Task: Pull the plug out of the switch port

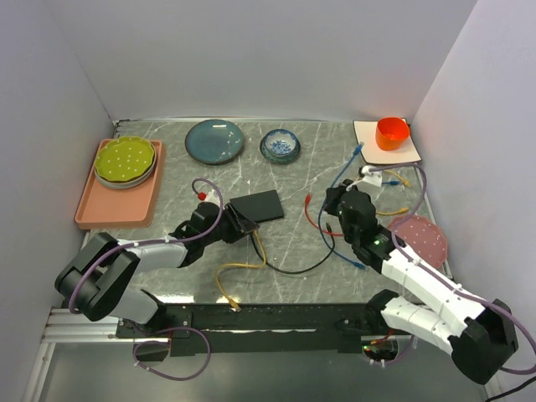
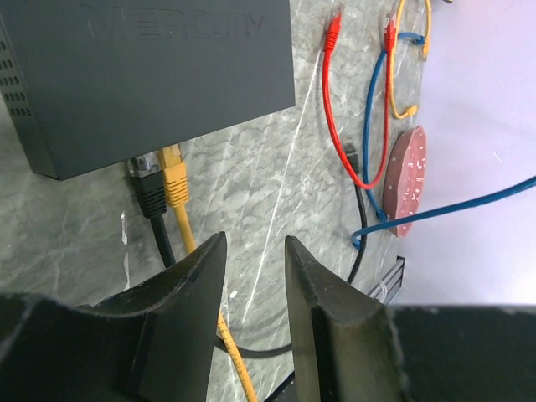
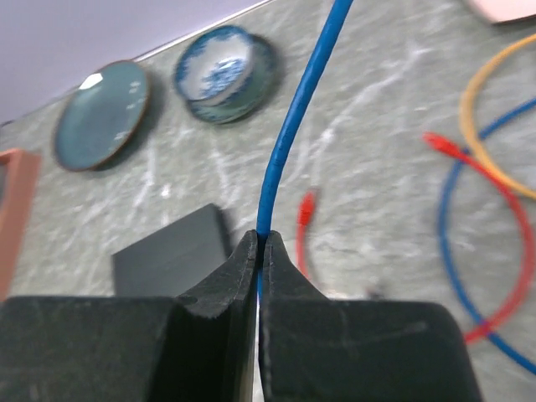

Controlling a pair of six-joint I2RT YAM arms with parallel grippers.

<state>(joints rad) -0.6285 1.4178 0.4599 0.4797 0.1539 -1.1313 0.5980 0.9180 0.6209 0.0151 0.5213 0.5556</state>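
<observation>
The switch [image 1: 259, 205] is a flat matte-black box at the table's middle; it fills the top left of the left wrist view [image 2: 151, 67]. A black plug [image 2: 148, 186] and a yellow plug [image 2: 174, 177] sit side by side in its near edge. My left gripper [image 1: 235, 224] [image 2: 255, 251] is open and empty, a little short of the plugs and to their right. My right gripper [image 1: 333, 201] [image 3: 258, 243] is shut on a blue cable [image 3: 289, 134], right of the switch [image 3: 172, 251].
Loose red [image 2: 331, 109], blue [image 2: 377, 126] and yellow [image 2: 394, 75] cables lie right of the switch. A pink disc [image 1: 419, 236], a pink tray with a green plate [image 1: 126, 161], a teal plate [image 1: 214, 140], a blue bowl [image 1: 280, 144] and an orange cup [image 1: 392, 132] stand around.
</observation>
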